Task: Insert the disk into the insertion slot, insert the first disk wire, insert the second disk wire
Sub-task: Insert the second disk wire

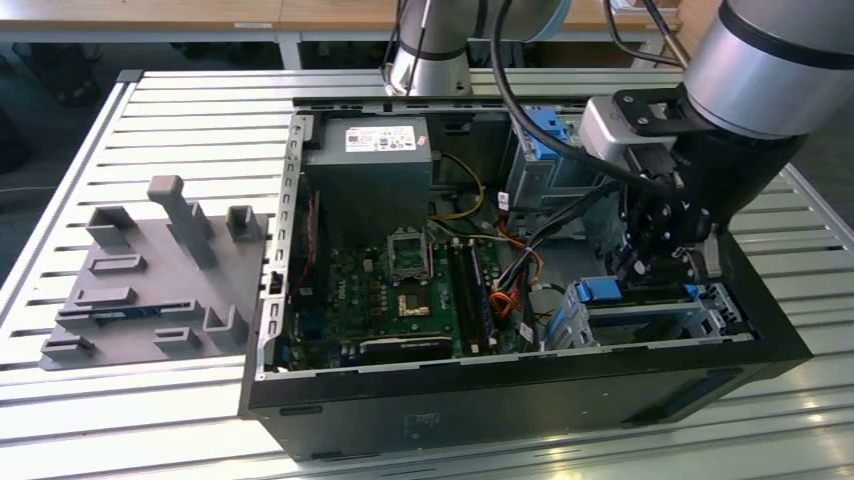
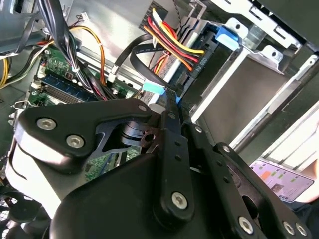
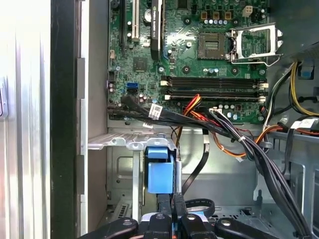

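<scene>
Closest in the second wrist view: gripper [image 2: 174, 99], black matte fingers drawn almost together, apparently pinched on a small pale-blue plug [image 2: 153, 88] at the end of a flat black cable. Only a sliver of blue between the tips, so the grasp is judged, not certain.

Just beyond: disk [image 2: 227, 36], seemingly seated already in the slot [image 1: 641, 325], bright blue plastic carrier tab poking out at the near end, thin silver sheet-metal rails around it. Beside the tab, a bundle [image 2: 172, 42] of red, yellow and black wires ending in a black connector against the disk's edge; probably the first wire, seated or close to it.

For the step in hand, likely the second wire: keep the plug square to its socket, push straight along the disk's length, go gently, mind the stiff cable's loop and the neighbouring bundle.

Further off: green motherboard [image 3: 199, 64], glossy, studded with dark slots.
</scene>
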